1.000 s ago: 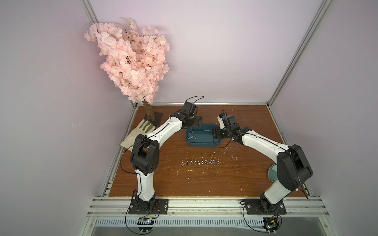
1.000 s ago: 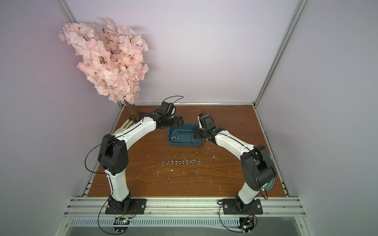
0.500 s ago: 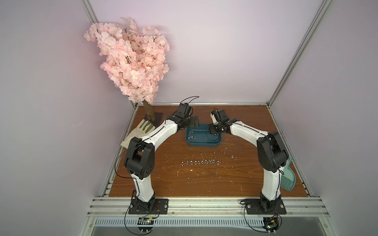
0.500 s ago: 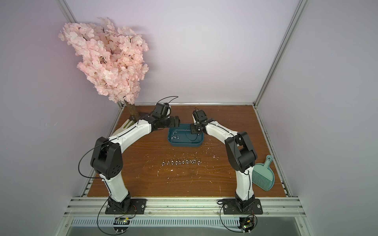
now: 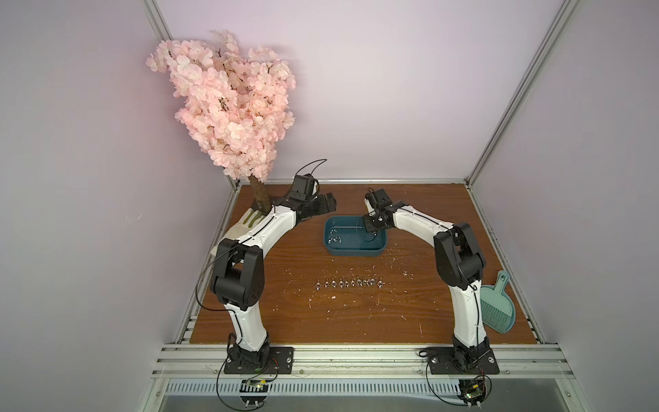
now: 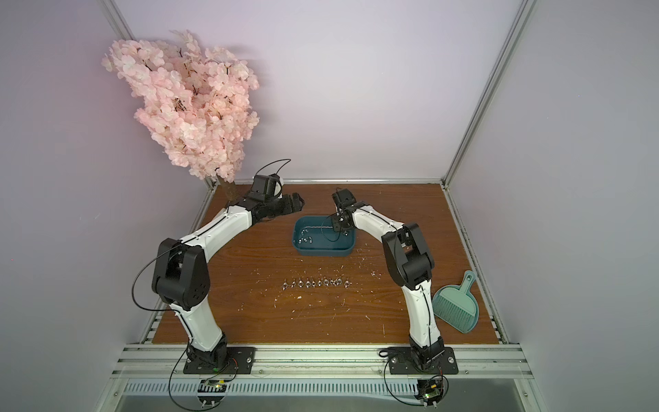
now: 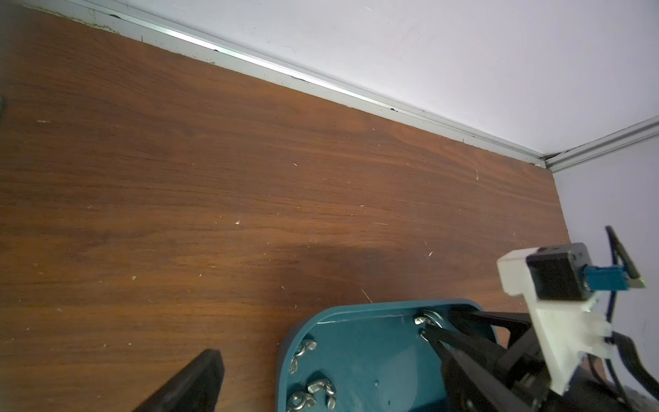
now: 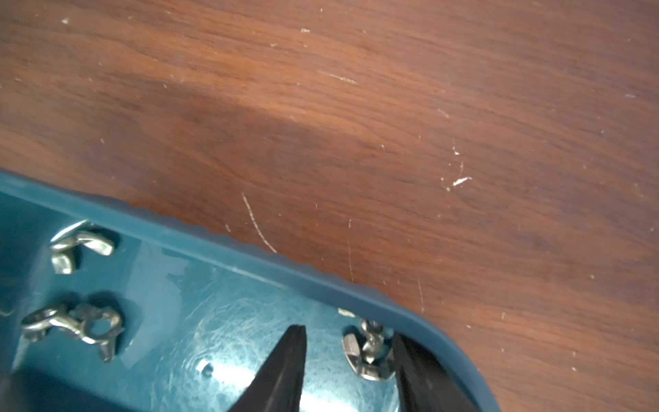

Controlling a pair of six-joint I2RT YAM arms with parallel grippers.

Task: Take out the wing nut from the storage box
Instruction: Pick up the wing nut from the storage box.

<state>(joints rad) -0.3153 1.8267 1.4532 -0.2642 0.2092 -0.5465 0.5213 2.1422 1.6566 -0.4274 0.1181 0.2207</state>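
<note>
The storage box (image 5: 354, 251), a shallow dark teal tub, sits mid-table in both top views (image 6: 321, 251). My right gripper (image 8: 347, 331) is down inside its far right corner, open. Its jaws straddle one silver wing nut (image 8: 369, 353): one finger touches it and a gap remains at the other. The left wrist view shows that same wing nut (image 7: 428, 317) at the right fingertips. Several more wing nuts (image 8: 82, 324) lie at the box's left end (image 5: 335, 235). My left gripper (image 5: 326, 203) hovers open and empty beyond the box's far left corner.
A row of several wing nuts (image 5: 347, 283) lies on the wooden table in front of the box. A mint-green dustpan (image 5: 497, 310) rests at the right edge. A pink blossom tree (image 5: 228, 107) and a pale glove (image 5: 246, 224) occupy the back left corner.
My right arm has folded its elbow up, uncovering the dustpan. Its jaws have reached into the box corner and narrowed around a wing nut. The left gripper has drawn back off the box.
</note>
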